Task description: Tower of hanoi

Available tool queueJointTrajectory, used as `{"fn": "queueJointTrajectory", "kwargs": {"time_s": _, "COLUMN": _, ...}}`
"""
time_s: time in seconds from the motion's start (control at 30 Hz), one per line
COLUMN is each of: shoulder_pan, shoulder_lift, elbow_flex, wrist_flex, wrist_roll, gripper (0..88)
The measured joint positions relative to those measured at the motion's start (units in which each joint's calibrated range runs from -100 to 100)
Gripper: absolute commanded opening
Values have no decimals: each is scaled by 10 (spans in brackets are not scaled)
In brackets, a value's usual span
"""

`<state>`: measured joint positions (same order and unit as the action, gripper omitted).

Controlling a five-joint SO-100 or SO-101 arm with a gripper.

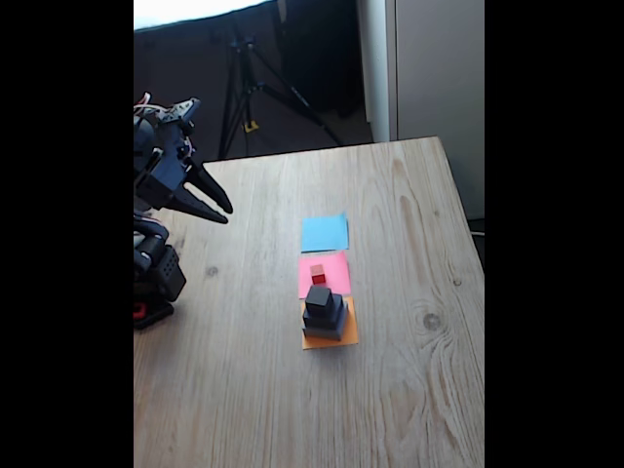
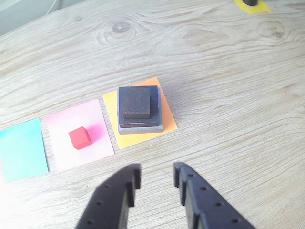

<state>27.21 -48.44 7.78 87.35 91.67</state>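
Mid-frame in the wrist view, only the red cube point(image 2: 79, 138) has moved to pink point(image 2: 78, 133); three dark blocks point(image 2: 137, 108) wait on orange point(image 2: 167, 119), gripper point(image 2: 156, 177) apart, empty.

I can't read any text, label, brand, number or sign from here in either the fixed view or the wrist view.
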Motion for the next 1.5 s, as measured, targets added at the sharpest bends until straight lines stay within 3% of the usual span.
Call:
{"fn": "queueJointTrajectory", "kwargs": {"time_s": 0.23, "shoulder_pan": 36, "shoulder_lift": -37, "elbow_flex": 179, "wrist_flex": -135, "wrist_roll": 16, "gripper": 297}}
{"fn": "queueJointTrajectory", "kwargs": {"time_s": 0.73, "shoulder_pan": 39, "shoulder_lift": -49, "elbow_flex": 576, "wrist_flex": -608, "wrist_roll": 42, "gripper": 332}}
{"fn": "queueJointTrajectory", "kwargs": {"time_s": 1.1, "shoulder_pan": 15, "shoulder_lift": 62, "elbow_flex": 624, "wrist_flex": -809, "wrist_roll": -5, "gripper": 323}}
{"fn": "queueJointTrajectory", "kwargs": {"time_s": 1.5, "shoulder_pan": 5, "shoulder_lift": 180, "elbow_flex": 723, "wrist_flex": -1082, "wrist_roll": -5, "gripper": 317}}
